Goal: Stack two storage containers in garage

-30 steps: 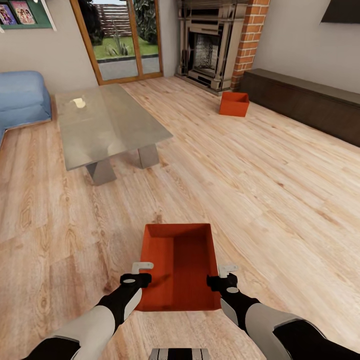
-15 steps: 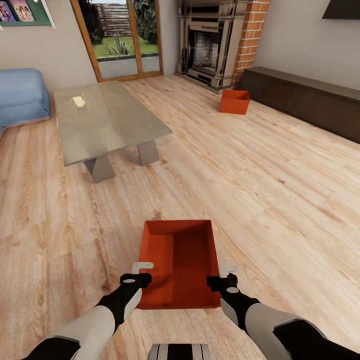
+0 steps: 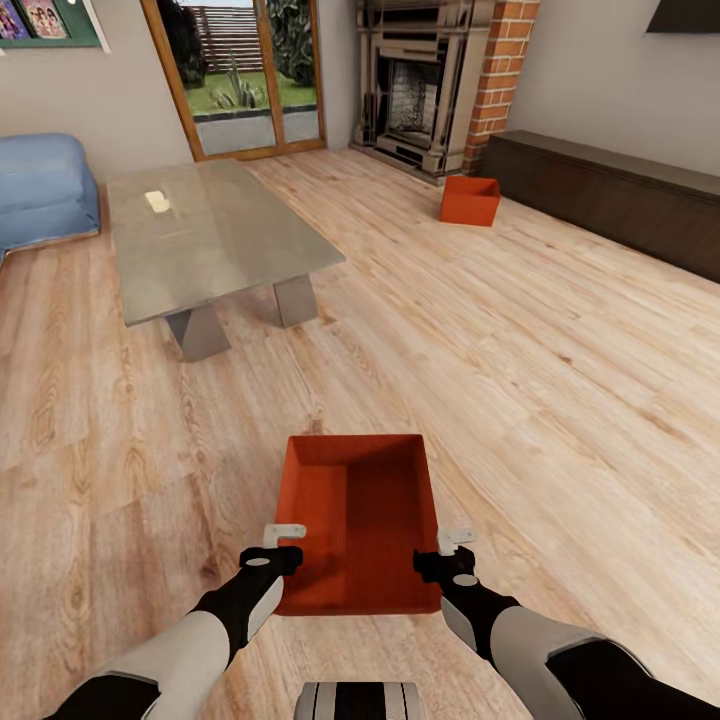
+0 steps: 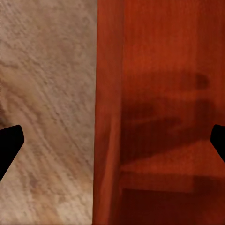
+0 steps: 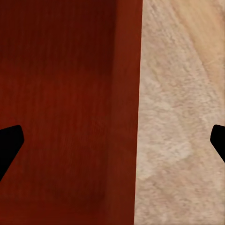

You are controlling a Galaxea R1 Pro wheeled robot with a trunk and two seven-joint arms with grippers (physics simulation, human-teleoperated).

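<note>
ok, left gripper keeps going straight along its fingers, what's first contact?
Most likely the left side wall of the near storage container. The left gripper has its jaws open, one on each side of that wall, with wood floor beyond. Depth to the rim is unclear.

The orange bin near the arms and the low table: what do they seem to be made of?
The orange bin looks like thin matte plastic: even colour, thin plain walls, faint fine ribbing in the wrist views. The low table seems to have a glass top, since it is glossy and mirrors a light patch; its blocky grey legs could be stone or concrete.
</note>
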